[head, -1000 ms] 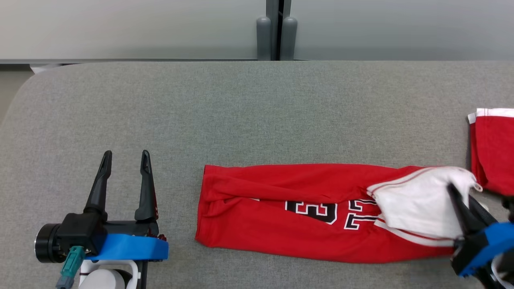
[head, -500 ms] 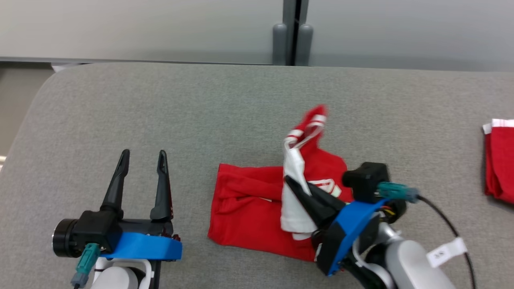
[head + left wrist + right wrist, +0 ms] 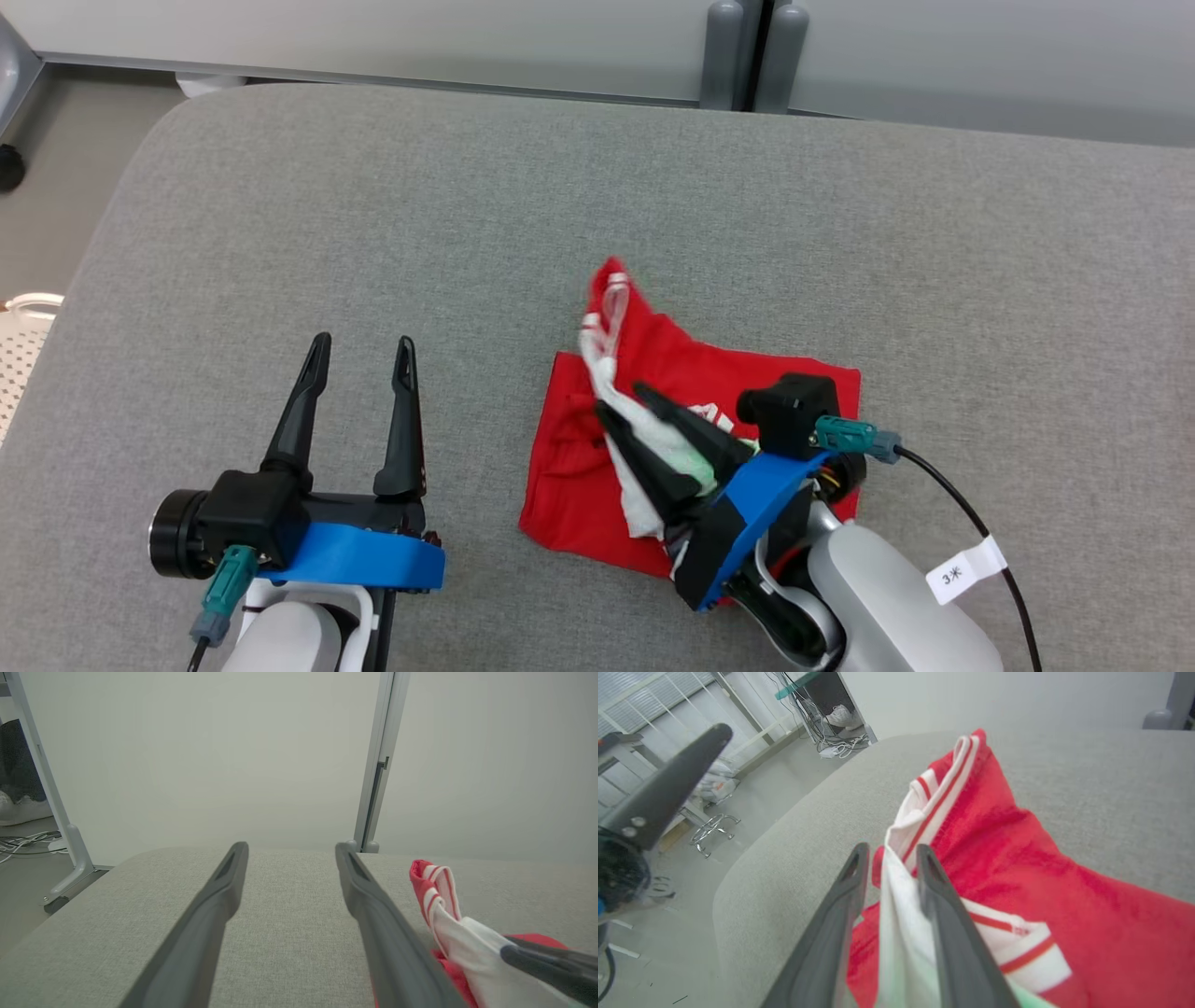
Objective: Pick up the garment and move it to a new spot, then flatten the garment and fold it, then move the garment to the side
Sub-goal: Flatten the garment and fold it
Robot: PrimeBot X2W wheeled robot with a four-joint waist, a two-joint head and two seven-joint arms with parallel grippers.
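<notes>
The garment (image 3: pixel 691 373) is a red jersey with white trim, folded over on itself near the middle of the grey table (image 3: pixel 467 187). Its white-lined end (image 3: pixel 611 373) rises in a ridge above the fold. My right gripper (image 3: pixel 623 399) lies over the garment, pointing left. Its fingers stand slightly apart with the white cloth loose between them, as the right wrist view shows around my right gripper (image 3: pixel 893 848) and the garment (image 3: pixel 1017 858). My left gripper (image 3: pixel 364 343) rests open and empty to the garment's left. In the left wrist view my left gripper (image 3: pixel 292 848) has the garment (image 3: pixel 434 891) on its right.
The table's rounded corner (image 3: pixel 177 112) and bare floor lie at the far left. A grey partition post (image 3: pixel 752 51) stands behind the table's back edge. A cable with a white tag (image 3: pixel 966 565) trails from my right wrist. Bare tabletop surrounds the garment.
My right gripper carried the garment's right end across to the left, folding it in half, and its fingers have parted. The head camera has turned left. The left gripper kept still.
</notes>
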